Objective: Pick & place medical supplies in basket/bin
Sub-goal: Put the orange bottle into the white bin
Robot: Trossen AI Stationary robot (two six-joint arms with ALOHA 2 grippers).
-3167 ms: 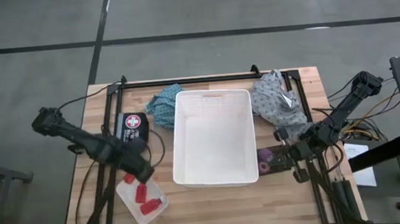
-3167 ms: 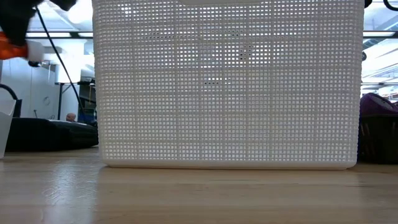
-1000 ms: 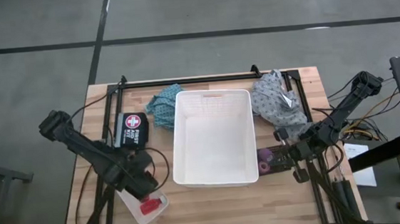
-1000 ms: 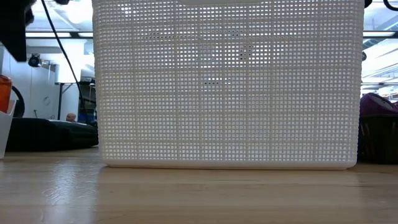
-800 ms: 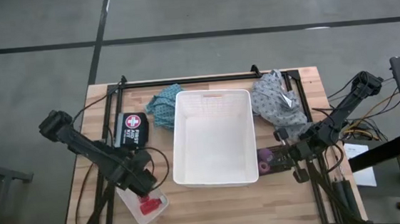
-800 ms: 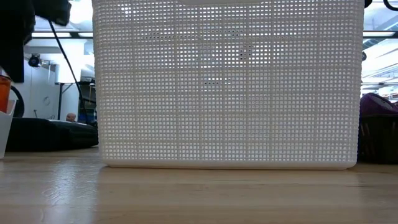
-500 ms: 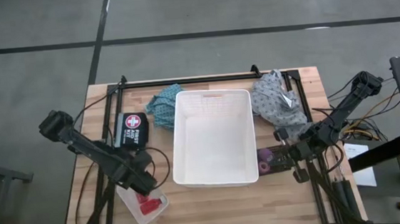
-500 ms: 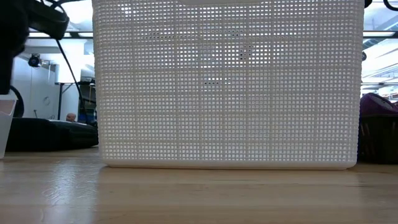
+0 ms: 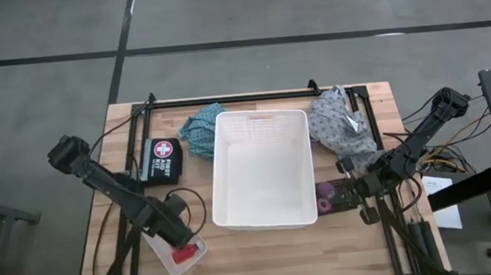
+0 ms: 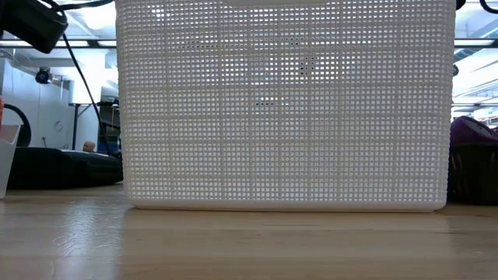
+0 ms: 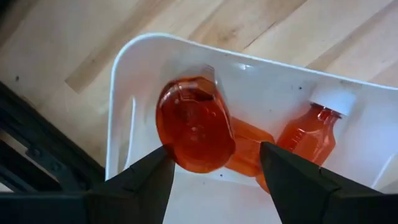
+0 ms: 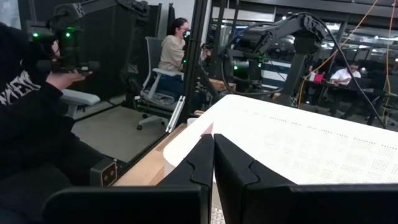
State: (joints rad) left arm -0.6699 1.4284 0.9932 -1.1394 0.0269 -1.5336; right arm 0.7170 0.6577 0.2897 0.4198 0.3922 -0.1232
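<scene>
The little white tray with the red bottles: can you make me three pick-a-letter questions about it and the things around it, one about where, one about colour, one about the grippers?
1. Where is the little white tray?
A. inside the big white basket
B. on the table, left of the big white basket
C. on the black pouch

2. What colour are the bottle caps?
A. white
B. blue
C. black

3. How is the right gripper?
A. wide open
B. holding a bottle
C. shut, holding nothing

Answers:
1 B: the high view shows it beside the big white basket.
2 A: a red bottle wears a white cap.
3 C: the right gripper has its fingers pressed together.
</scene>
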